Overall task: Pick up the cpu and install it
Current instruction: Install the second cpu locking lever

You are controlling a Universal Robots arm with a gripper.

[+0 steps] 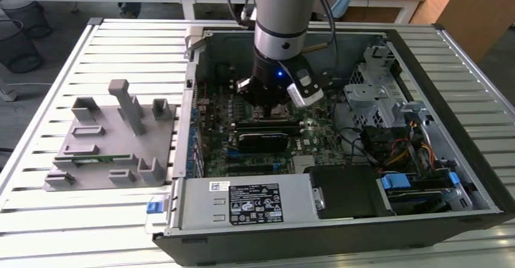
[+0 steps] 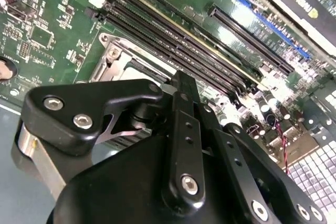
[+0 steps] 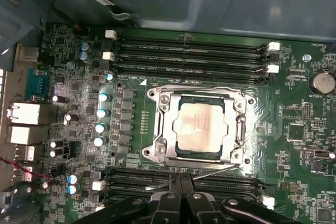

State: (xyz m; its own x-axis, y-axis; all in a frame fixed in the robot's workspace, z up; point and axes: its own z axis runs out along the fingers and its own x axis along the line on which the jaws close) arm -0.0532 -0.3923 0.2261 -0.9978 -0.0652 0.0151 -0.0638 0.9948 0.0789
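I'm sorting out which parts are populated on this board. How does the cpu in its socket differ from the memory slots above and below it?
The cpu is a square with a shiny pale metal top; the memory slots are long, narrow and dark. The cpu lies flat inside a metal socket frame, while the slots look empty, except for one below the cpu with a stick standing in it. The slots end in white clips; the cpu has none. Both sit on the green motherboard.

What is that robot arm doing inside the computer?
The robot arm has its claw down inside an open computer case, just over the green motherboard. The cpu, a shiny silver square chip, lies in its socket in the first wrist view. The claw's fingers are pressed together, holding nothing, beside the socket.
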